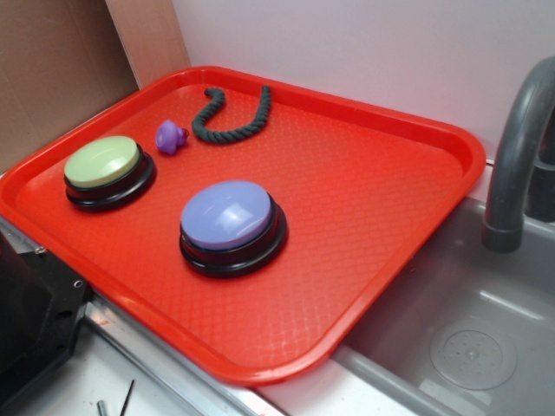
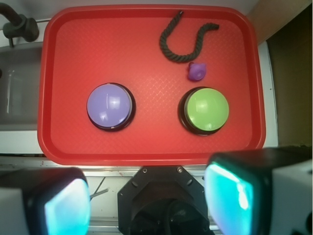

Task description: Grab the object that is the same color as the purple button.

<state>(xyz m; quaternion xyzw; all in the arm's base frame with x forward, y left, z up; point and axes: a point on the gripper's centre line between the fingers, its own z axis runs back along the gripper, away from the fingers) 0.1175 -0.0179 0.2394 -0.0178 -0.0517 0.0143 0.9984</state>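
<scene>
A tiny glossy purple object lies on the red tray, between the yellow-green button and the rope. The large lavender purple button on its black base sits near the tray's middle. My gripper hangs high above the tray's near edge, over the robot's black base, with its two fingers wide apart and nothing between them. In the exterior view the gripper is out of frame.
A yellow-green dome button stands on the tray beside the purple object. A dark green twisted rope lies curled at the tray's far side. A grey sink with a faucet adjoins the tray. The robot's black base is below.
</scene>
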